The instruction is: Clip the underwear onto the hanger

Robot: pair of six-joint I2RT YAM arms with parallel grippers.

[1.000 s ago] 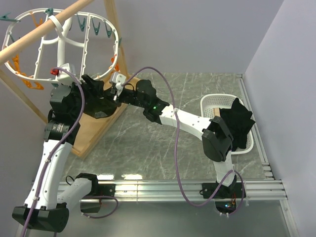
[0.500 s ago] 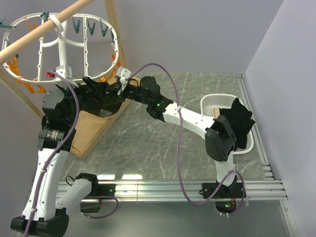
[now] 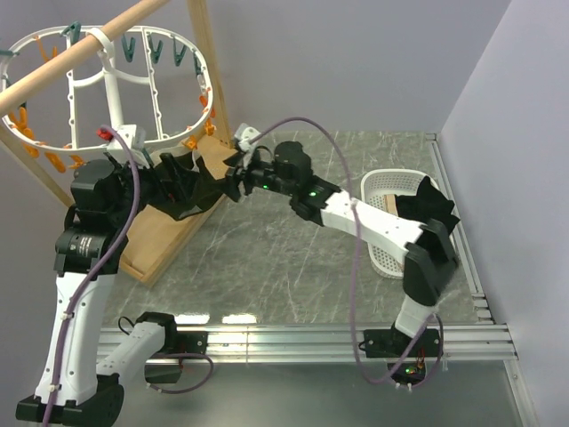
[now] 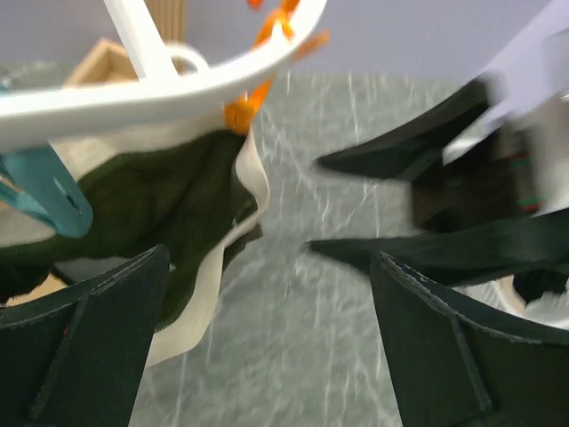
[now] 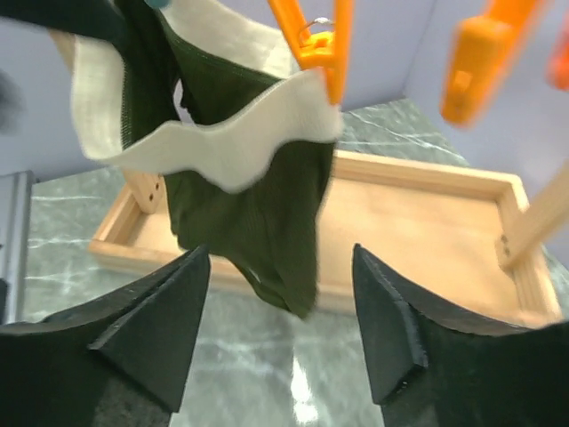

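- The underwear hangs from the near rim of the hanger. Its pale waistband edge is nipped in an orange clothespin, and the dark olive body droops below with the beige lining turned out.
- In the left wrist view a teal clothespin sits at the left edge of the fabric. I cannot tell whether it bites the cloth.
- The left pincer is spread wide with nothing between its fingers. The garment hangs beyond its left finger, not pinched by it.
- The right pincer is also spread and empty, and faces the hanging garment from the other side. The left wrist view shows its two dark fingers blurred and well apart from each other.
- A second orange clothespin dangles free to the right of the garment, out of focus.
- A wooden tray lies on the marble table below and behind the underwear.
- From above, the hanger hangs on a slanted wooden pole at the far left, and both arms reach toward its near rim.
- A white basket stands at the right side of the table, well apart from the hanger. A black garment is draped in it.
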